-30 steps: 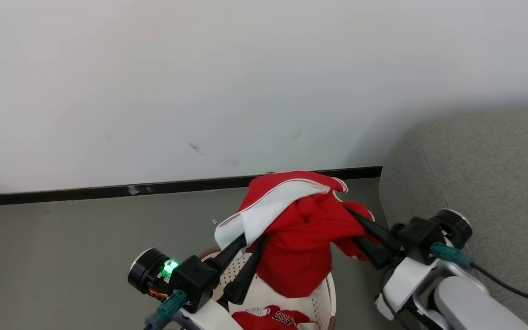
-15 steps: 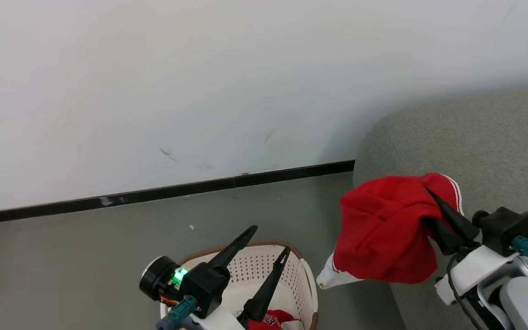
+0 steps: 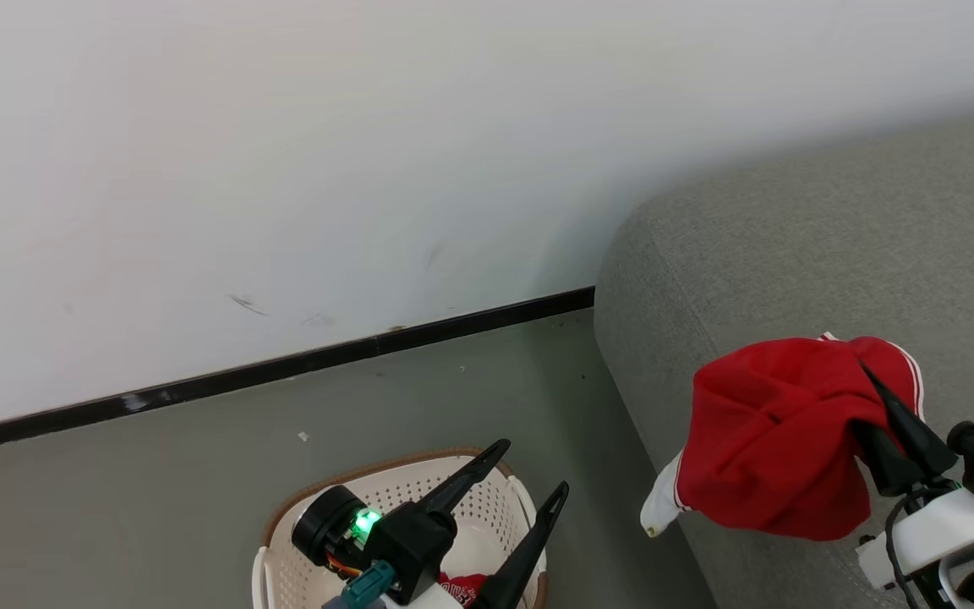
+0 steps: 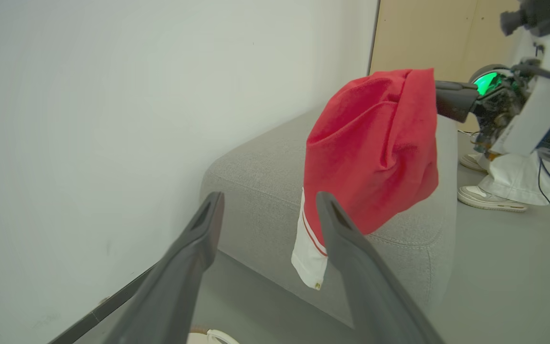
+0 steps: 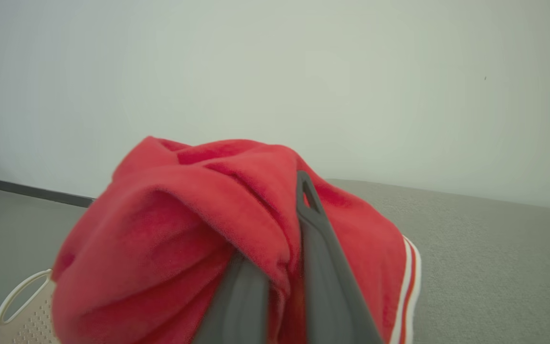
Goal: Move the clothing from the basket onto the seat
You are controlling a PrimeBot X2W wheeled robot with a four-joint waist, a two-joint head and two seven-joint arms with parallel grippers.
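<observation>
The right gripper (image 3: 863, 402) is clamped on the red garment (image 3: 774, 440), which hangs at the end of the seat (image 3: 791, 254), partly past its edge. The left gripper (image 3: 534, 463) stands spread and empty above the basket (image 3: 284, 541). Released here, the overhanging fabric could drag the garment onto the floor (image 3: 199, 474).

Plain white wall (image 3: 284, 127) meets grey floor (image 3: 115, 507) at a black baseboard (image 3: 284, 365).

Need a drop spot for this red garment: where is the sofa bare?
The sofa top is bare from its rounded left edge toward the wall, beyond the red garment hanging from the right tool. Crowded: the laundry basket, under the open left tool, with red clothing inside.
</observation>
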